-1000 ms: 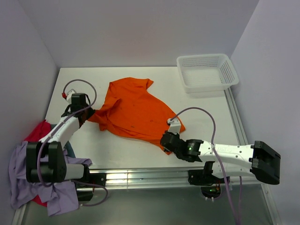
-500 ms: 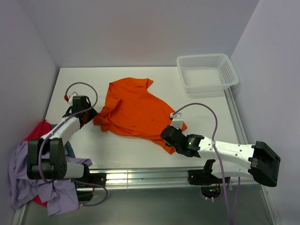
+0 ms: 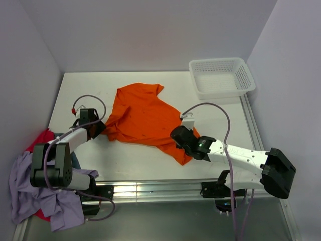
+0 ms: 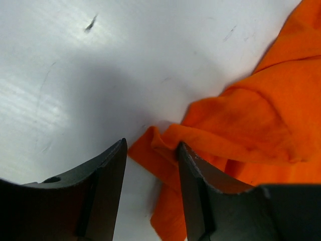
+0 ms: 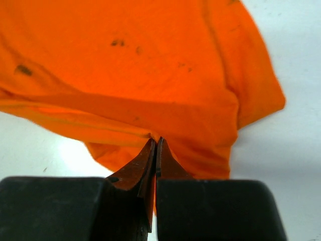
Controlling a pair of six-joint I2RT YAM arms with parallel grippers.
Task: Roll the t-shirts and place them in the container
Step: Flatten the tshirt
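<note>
White desk (image 3: pixel 150 165), walled on three sides.

Orange t-shirt (image 3: pixel 143 118) lies rumpled across the middle of the desk, not rolled. Collar end points to the far side and the lower edge trails toward the near right. Small dark specks show on the cloth in the right wrist view.

Heap of other shirts sits at the near left corner, around the left arm's base. Lavender shirt (image 3: pixel 22 193) is on top and spills over the edge, red shirt (image 3: pixel 42 138) shows behind it, and a sliver of grey-blue shirt (image 3: pixel 75 160) lies beside the arm.

White perforated basket (image 3: pixel 223 93) stands at the far right corner, well apart from the orange t-shirt.

Right hand (image 5: pixel 155 143) is low at the shirt's near right edge. Its fingers are pressed together, pinching a fold of the orange cloth at the tips.

Left hand (image 4: pixel 150 150) is at the shirt's left edge, close to the desk. Its jaws stand apart. A bunched corner of the orange cloth lies in the gap, touching the inner face of one finger and not clamped.
</note>
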